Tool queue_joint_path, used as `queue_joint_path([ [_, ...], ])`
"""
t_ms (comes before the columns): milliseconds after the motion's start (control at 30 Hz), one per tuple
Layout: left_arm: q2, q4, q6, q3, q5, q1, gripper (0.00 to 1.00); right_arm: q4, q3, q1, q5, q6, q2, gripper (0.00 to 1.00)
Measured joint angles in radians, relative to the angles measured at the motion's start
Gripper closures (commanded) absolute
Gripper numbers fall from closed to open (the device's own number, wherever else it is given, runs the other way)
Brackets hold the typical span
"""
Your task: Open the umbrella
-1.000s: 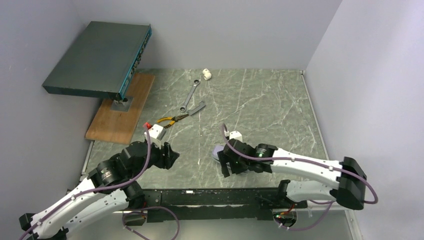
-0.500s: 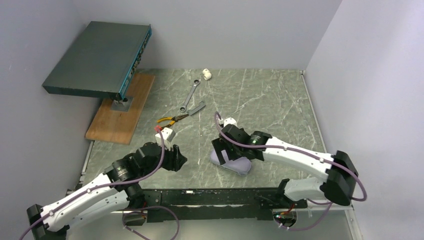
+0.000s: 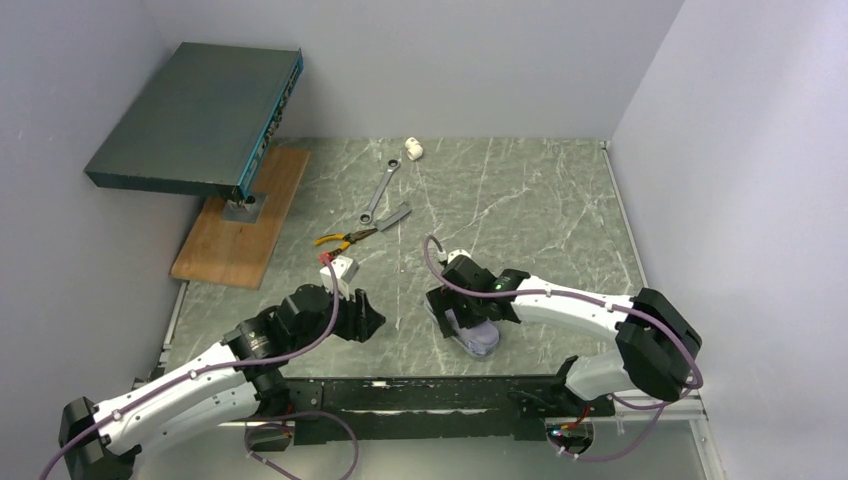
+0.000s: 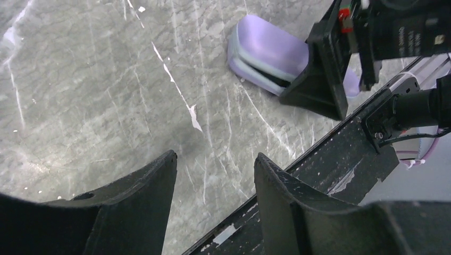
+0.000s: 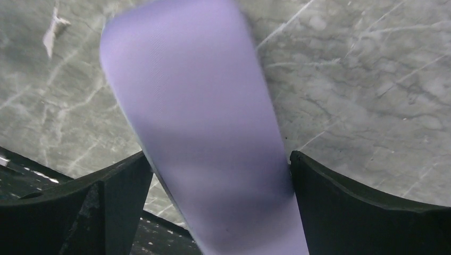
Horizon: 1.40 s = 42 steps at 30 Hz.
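A closed lilac hard-shell case [image 3: 480, 337] lies on the marble table near the front edge. It also shows in the left wrist view [image 4: 266, 50] and the right wrist view [image 5: 202, 122]. The umbrella itself is hidden; no canopy, shaft or handle shows. My right gripper [image 3: 462, 312] is low over the case, and in its own view [image 5: 218, 156] the fingers are spread, one on each side of the blurred case. My left gripper [image 3: 366, 322] is open and empty to the left of the case, above bare table [image 4: 215, 159].
Yellow-handled pliers [image 3: 340, 240], a wrench [image 3: 380, 190], a grey flat tool [image 3: 398, 214] and a small white part [image 3: 413, 150] lie mid-table and at the back. A wooden board [image 3: 240, 225] carries a dark flat box [image 3: 200, 115] at the back left. A black rail [image 3: 430, 395] runs along the front edge.
My left gripper has moved right, toward the case. My right gripper has shifted over the case, and the case's near end now shows below it.
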Motion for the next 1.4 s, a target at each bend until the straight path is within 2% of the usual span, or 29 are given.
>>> queue_joint_path([
  [233,0.055,0.072,0.001,-0.021,0.007,0.0,0.42,0.056,-0.079,0.012,-0.06,0.019,-0.001,0.01],
  [300,0.077,0.093,0.001,-0.029,0.008,0.0,0.43,0.076,-0.093,0.014,-0.067,0.031,-0.001,0.07],
  [367,0.097,0.111,0.001,-0.035,0.011,0.0,0.43,0.085,-0.101,0.016,-0.063,0.038,0.0,0.21],
  [467,0.121,0.138,0.005,-0.038,0.014,0.0,0.44,0.098,-0.103,0.017,-0.053,0.051,0.006,0.52],
  [500,0.127,0.145,0.007,-0.038,0.014,0.0,0.44,0.098,-0.103,0.017,-0.049,0.053,0.006,0.56],
  [567,0.137,0.159,0.013,-0.038,0.013,0.0,0.43,0.095,-0.103,0.017,-0.042,0.063,0.003,0.59],
  [667,0.145,0.176,0.042,-0.038,0.028,0.0,0.42,0.095,-0.103,0.019,-0.041,0.065,-0.001,0.72],
  [833,0.143,0.142,0.113,-0.011,0.049,0.0,0.38,0.059,-0.103,0.043,-0.059,0.055,-0.053,1.0],
  [1067,0.108,0.023,0.245,0.12,0.104,-0.004,0.42,-0.08,-0.001,0.125,-0.118,0.013,-0.245,1.0],
  [1267,0.139,-0.065,0.377,0.317,0.164,-0.021,0.4,-0.172,0.159,0.265,-0.148,-0.032,-0.299,1.0],
  [1400,0.084,-0.111,0.47,0.359,0.193,-0.023,0.41,-0.214,0.183,0.344,-0.151,-0.043,-0.327,1.0],
])
